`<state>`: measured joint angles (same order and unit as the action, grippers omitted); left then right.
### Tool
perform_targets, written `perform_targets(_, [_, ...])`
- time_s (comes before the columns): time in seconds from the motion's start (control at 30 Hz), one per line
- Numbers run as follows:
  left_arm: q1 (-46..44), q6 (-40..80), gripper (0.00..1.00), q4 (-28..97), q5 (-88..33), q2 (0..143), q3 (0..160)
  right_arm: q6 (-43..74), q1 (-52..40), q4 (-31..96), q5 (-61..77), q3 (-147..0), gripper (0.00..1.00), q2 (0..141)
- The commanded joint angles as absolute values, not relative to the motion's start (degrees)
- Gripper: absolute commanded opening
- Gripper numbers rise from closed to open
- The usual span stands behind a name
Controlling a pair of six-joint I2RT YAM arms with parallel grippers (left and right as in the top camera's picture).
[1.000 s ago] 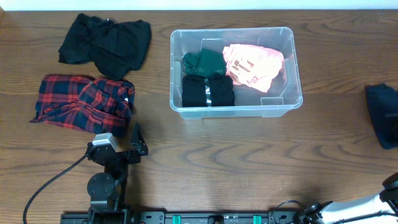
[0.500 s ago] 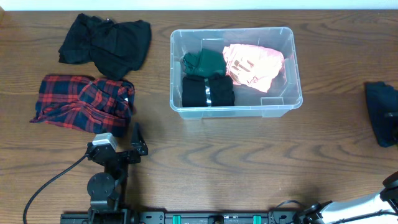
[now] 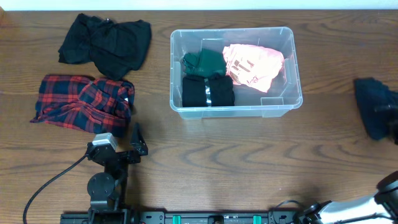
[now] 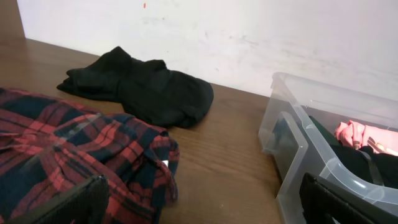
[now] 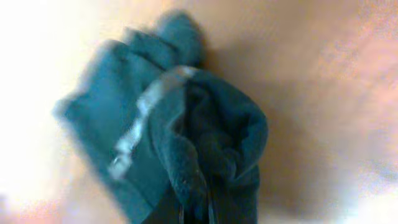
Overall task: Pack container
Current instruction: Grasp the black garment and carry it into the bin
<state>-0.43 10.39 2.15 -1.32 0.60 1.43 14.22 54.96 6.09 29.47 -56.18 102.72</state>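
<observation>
1. Crumpled black garment (image 3: 106,40) and red-and-black plaid shirt (image 3: 84,102): far left, on the brown wooden table (image 3: 249,162), unpacked.
2. Left gripper (image 3: 138,142): spread wide, empty, just beside the plaid shirt.
3. Clear rectangular plastic container (image 3: 236,111): centre, holding green, black and pink clothes. The front right corner looks free.
4. Dark blue fabric bundle (image 3: 375,115): far right. The right gripper is closed tight, apparently pinching it, though its fingers are hidden in the cloth. Raise the bundle above the rim before you cross, then lower it into that corner.
</observation>
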Motion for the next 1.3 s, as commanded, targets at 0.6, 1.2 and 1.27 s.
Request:
perform_targets(0.6, [-0.16,9.47,0.98,4.12,-0.25,0.34,0.23,29.91,28.29,-3.14,66.52,-58.08,0.01,72.64])
perform_targets(1.2, [-0.16,9.47,0.98,4.12,-0.25,0.34,0.23,22.59,19.20,4.58,57.82,-58.06,0.01,77.01])
perform_targets(1.27, [-0.16,9.47,0.98,4.12,-0.25,0.34,0.23,20.97,19.20,8.08,51.48,-58.06,0.01,77.06])
